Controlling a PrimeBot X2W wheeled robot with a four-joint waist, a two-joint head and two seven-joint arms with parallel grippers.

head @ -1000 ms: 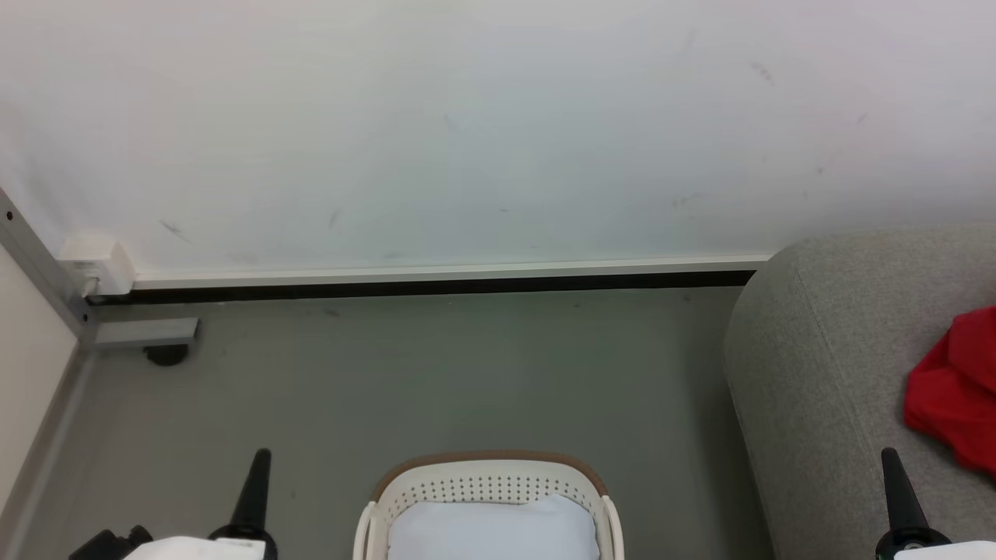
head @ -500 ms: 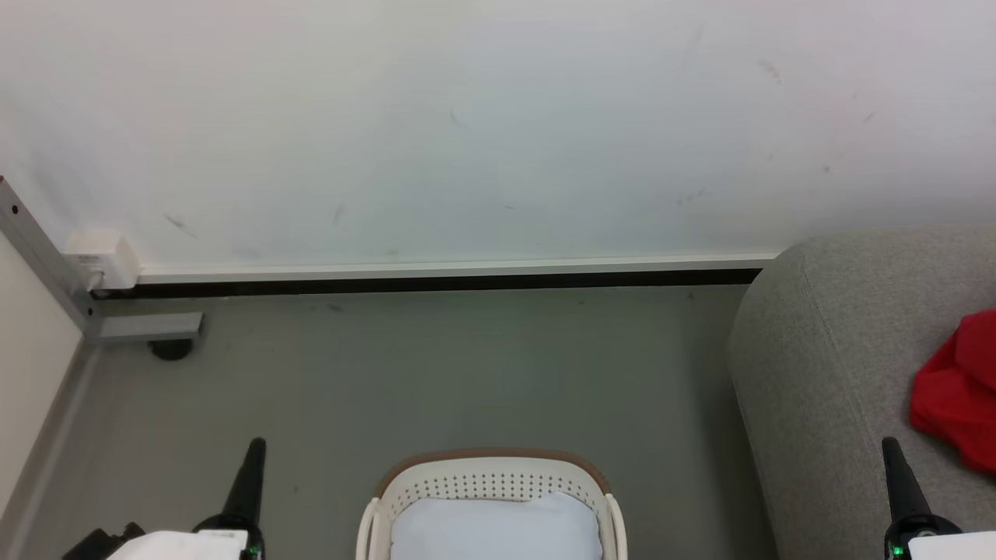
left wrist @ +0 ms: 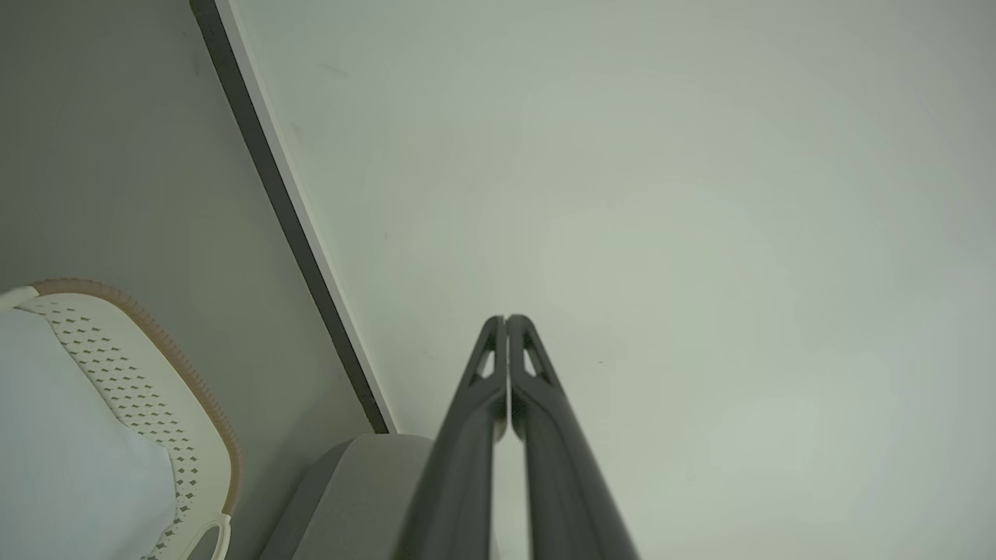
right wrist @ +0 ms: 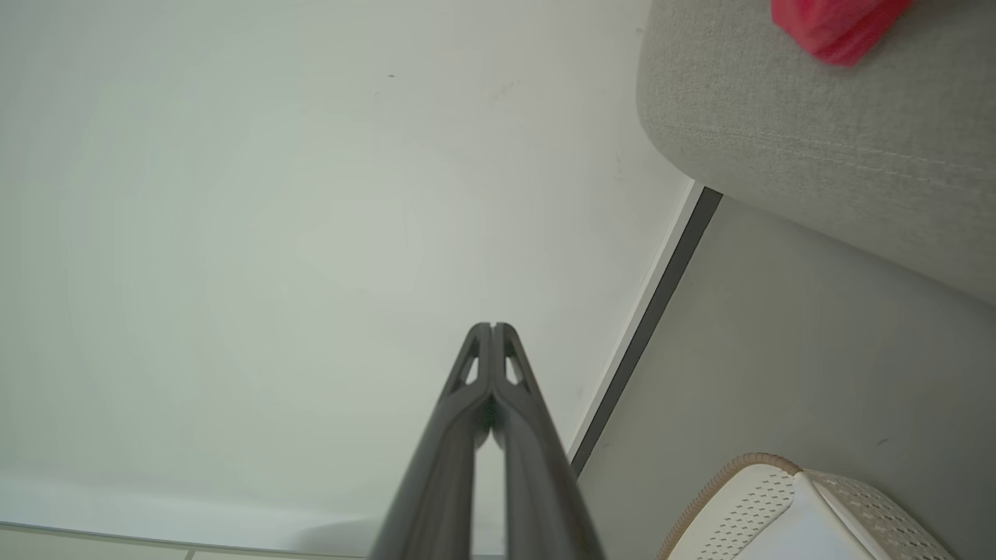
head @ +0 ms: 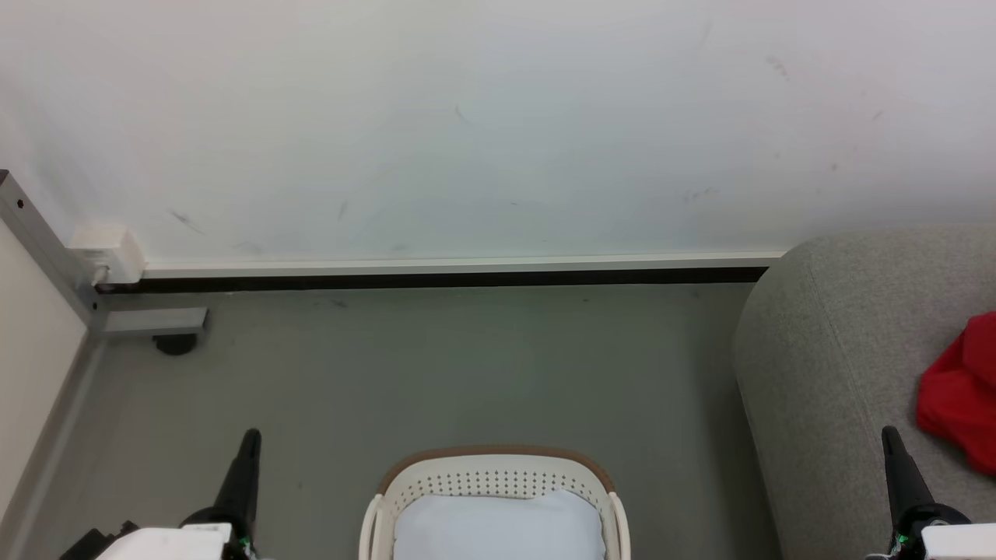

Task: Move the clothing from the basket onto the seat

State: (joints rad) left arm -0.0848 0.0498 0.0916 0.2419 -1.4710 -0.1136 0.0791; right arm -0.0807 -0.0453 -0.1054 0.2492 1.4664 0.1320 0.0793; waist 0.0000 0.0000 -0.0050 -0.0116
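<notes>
Left gripper and right gripper each have their fingers pressed together, holding nothing. They sit low on either side of the basket, pointing towards the white wall. The clothing — bright red, rumpled — lies on the grey seat, near the right gripper. A pale cloth lies in the basket.

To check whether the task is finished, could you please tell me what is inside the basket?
A pale blue-white cloth lies in the basket, hiding anything beneath it. The clothing rests on the seat.
</notes>
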